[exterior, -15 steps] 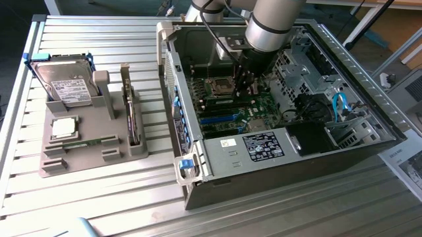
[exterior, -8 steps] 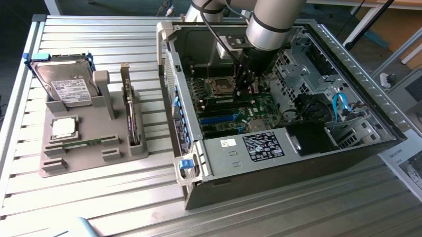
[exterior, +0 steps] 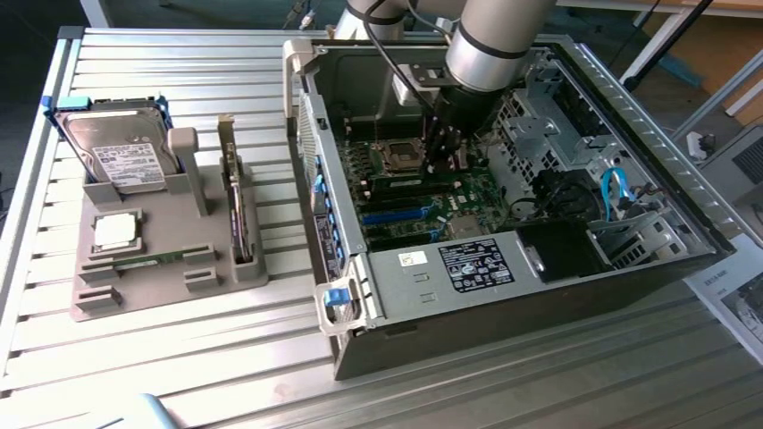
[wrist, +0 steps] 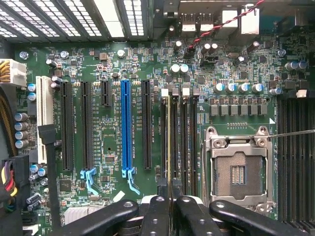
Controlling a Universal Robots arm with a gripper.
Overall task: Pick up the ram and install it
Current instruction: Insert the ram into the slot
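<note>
The ram (wrist: 170, 142) shows edge-on as a thin green-gold strip running out from between my fingers. It is lined up with one of the dark memory slots (wrist: 183, 142) beside the empty processor socket (wrist: 238, 167). Whether it is seated I cannot tell. My gripper (wrist: 170, 209) is shut on the ram's near end. In the exterior view the gripper (exterior: 448, 154) reaches down inside the open computer case (exterior: 667, 170), just over the motherboard (exterior: 477, 192). A second ram stick (exterior: 149, 260) lies in the grey holder (exterior: 96, 299) at the exterior view's left.
The holder also carries a hard drive (exterior: 120, 156), a square silver processor (exterior: 116, 231) and an upright expansion card (exterior: 238, 214). Case walls, a drive cage (exterior: 542, 134) and blue cables (exterior: 614, 192) crowd the arm. Black and blue expansion slots (wrist: 126, 125) lie beside the memory slots.
</note>
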